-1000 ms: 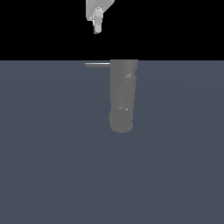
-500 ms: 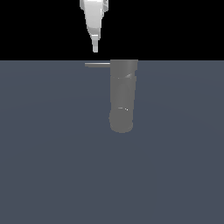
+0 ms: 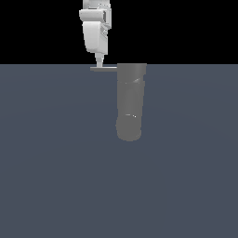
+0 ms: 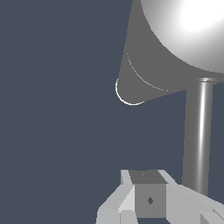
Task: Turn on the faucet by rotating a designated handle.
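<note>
1. One thick, plain matte-grey cylindrical faucet (image 3: pixel 129 102) stands upright on the flat slate-blue desk (image 3: pixel 56 162), its rounded end at the bottom and its flat end at the top.
2. Faint pale seam lines cross the faucet body partway along its length.
3. A thin, short, straight grey handle bar (image 3: pixel 104 69) juts sideways from the flat end of the faucet, toward the exterior view's left, far slimmer than the cylinder.
4. The white robot gripper (image 3: pixel 99 62) hangs above the handle's outer stretch, with the arm's white wrist rising out of the frame over it against a black background.
5. Its fingers (image 3: pixel 99 59) show as one narrow white tip that reaches the handle's upper side; whether it touches cannot be told.
6. In the wrist view the faucet (image 4: pixel 162 48) fills the upper corner as a broad grey cone with a bright glare on its flat end, and the handle (image 4: pixel 199 135) runs from that end toward the camera as a shiny grey rod.
7. The gripper (image 4: pixel 151 199) there is a pale grey block in the foreground, with the handle's near end just beside it.
8. The fingers look drawn together in the exterior view, yet neither view settles whether they are clenched or parted, so I cannot tell.
9. Nothing is seen clasped between them.
</note>
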Controlling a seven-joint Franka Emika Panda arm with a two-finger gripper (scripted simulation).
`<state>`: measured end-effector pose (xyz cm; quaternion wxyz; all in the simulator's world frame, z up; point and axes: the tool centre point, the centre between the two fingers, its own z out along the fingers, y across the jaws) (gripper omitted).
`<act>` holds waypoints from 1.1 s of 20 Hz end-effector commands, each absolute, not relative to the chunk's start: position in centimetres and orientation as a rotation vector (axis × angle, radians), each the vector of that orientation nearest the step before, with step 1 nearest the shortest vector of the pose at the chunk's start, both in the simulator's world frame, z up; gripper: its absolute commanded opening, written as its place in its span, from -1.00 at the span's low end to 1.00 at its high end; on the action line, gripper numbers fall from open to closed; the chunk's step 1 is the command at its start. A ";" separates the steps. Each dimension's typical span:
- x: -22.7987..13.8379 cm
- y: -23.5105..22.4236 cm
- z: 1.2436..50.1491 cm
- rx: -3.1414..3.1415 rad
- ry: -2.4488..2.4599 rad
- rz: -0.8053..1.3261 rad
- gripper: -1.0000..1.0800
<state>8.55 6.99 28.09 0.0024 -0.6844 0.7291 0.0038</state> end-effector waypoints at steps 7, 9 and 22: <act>9.3 7.3 27.0 -2.096 2.340 0.000 -1.00; 9.3 7.3 27.0 -2.096 2.340 0.000 -1.00; 6.4 7.5 27.0 -2.098 2.339 0.001 -1.00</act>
